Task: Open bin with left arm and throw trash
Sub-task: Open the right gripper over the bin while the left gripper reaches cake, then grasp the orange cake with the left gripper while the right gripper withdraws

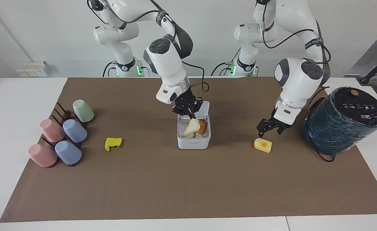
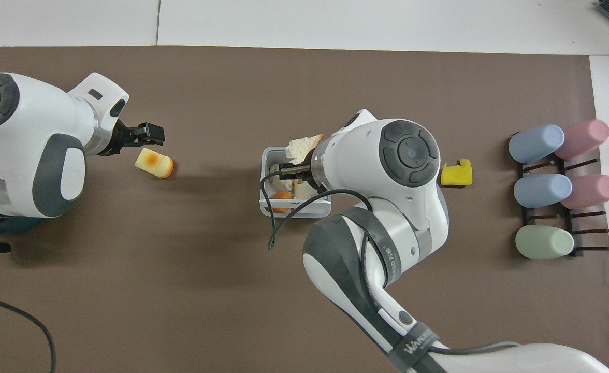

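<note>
The bin [image 1: 194, 136] stands open, its lid tipped up toward the robots, right under the right gripper [image 1: 188, 113], which is clenched on the bread [image 1: 191, 127], a pale triangle hanging over older scraps. Let go off-centre, it could catch the rim and tumble out. The left gripper [image 1: 269, 127], spread wide, hovers over the yellow block [image 1: 262, 145]; how close it is I cannot quite judge, and a skewed descent could shove it away. The curled yellow scrap [image 1: 113, 143] lies well apart.
</note>
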You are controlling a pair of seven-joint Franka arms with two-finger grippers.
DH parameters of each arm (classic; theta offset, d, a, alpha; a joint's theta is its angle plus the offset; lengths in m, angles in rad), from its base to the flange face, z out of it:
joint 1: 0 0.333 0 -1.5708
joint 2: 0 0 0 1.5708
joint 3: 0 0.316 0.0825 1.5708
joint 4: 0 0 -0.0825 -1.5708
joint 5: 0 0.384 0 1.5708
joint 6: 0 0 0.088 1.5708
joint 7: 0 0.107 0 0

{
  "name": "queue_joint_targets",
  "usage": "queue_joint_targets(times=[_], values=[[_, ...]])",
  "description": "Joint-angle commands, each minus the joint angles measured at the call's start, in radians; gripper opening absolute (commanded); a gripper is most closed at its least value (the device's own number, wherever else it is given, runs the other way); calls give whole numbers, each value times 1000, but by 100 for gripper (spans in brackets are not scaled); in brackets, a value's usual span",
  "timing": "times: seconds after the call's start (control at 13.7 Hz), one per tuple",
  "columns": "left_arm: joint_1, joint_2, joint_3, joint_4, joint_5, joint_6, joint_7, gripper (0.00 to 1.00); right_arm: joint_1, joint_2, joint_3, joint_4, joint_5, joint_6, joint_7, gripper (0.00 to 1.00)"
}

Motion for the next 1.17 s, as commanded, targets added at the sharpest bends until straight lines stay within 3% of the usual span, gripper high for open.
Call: queue_joint_targets(times=[0.0, 0.22, 0.44, 0.73, 0.8, 0.87, 0.95, 1.09], values=[[8, 32, -7, -68, 42, 115, 21, 100, 0, -10, 4, -31, 20, -3, 19, 0], [-1, 90, -7, -77, 112, 153, 20, 100, 21, 1, 2, -36, 20, -3, 31, 2], [3, 92, -7, -103, 117, 185, 21, 100, 23, -1, 4, -43, 22, -5, 33, 4], [3, 99, -7, -143, 119, 228, 21, 100, 24, -8, 4, -62, 22, -19, 56, 17], [3, 101, -5, -164, 120, 250, 21, 100, 26, -8, 4, -62, 22, -20, 57, 30], [5, 101, -5, -177, 122, 267, 21, 100, 26, -8, 4, -62, 22, -22, 57, 68], [5, 101, -5, -183, 122, 268, 21, 100, 26, -8, 4, -60, 22, -20, 59, 100], [8, 99, -5, -195, 123, 268, 21, 90, 26, -7, 2, -56, 22, -9, 57, 100]])
